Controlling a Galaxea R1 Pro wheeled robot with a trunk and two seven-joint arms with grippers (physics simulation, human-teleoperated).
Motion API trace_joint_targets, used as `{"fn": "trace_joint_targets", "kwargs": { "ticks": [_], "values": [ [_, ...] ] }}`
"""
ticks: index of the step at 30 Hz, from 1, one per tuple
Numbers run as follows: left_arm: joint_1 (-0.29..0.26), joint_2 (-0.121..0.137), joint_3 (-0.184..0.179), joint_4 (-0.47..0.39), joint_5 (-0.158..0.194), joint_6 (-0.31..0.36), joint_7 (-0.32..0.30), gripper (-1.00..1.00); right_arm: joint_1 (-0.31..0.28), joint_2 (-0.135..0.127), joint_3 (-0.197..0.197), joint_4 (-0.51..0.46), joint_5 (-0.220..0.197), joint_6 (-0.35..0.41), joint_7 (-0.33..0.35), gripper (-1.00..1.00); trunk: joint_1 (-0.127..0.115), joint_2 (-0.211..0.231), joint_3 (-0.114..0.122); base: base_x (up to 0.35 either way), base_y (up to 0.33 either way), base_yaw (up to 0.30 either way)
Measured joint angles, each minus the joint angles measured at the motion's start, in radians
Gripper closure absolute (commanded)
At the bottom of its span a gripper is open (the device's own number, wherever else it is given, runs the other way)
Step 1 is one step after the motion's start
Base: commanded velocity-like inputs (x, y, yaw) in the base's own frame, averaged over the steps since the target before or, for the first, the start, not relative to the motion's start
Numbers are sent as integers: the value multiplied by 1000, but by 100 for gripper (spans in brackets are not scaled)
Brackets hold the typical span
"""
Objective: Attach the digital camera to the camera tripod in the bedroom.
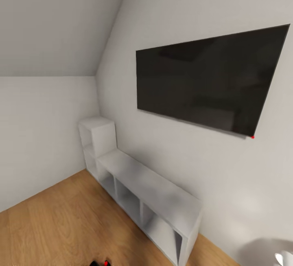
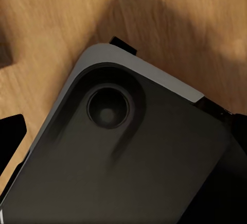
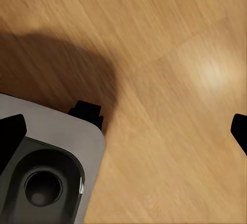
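I'm turned toward a wall television (image 1: 209, 80) over white shelving (image 1: 150, 201). Both grippers hang released above floor (image 3: 170, 54), carrying nothing while I travel. Camera and tripod aren't spotted.

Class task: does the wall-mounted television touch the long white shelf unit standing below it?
Apart. The head view shows a band of bare white wall between the television and the top of the shelf unit.
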Motion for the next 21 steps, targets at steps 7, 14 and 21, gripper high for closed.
{"fn": "trace_joint_targets", "kwargs": {
  "ticks": [7, 14, 21],
  "values": [
    [0, 0, 0, 0, 0, 0, 1, -100, 0, -1, 0, 0, 0, 0, 1, -100, 0, 0, 0, 0, 0, 41],
    [0, 0, 0, 0, 0, 0, 1, -100, 0, -1, 1, 0, 1, 0, 1, -100, 0, 0, 0, 0, 0, 8],
    [0, 0, 0, 0, 0, 0, 0, -100, 0, -2, 0, 0, 1, -1, 2, -100, 0, 0, 0, 119, 138, 1]
  ]
}}
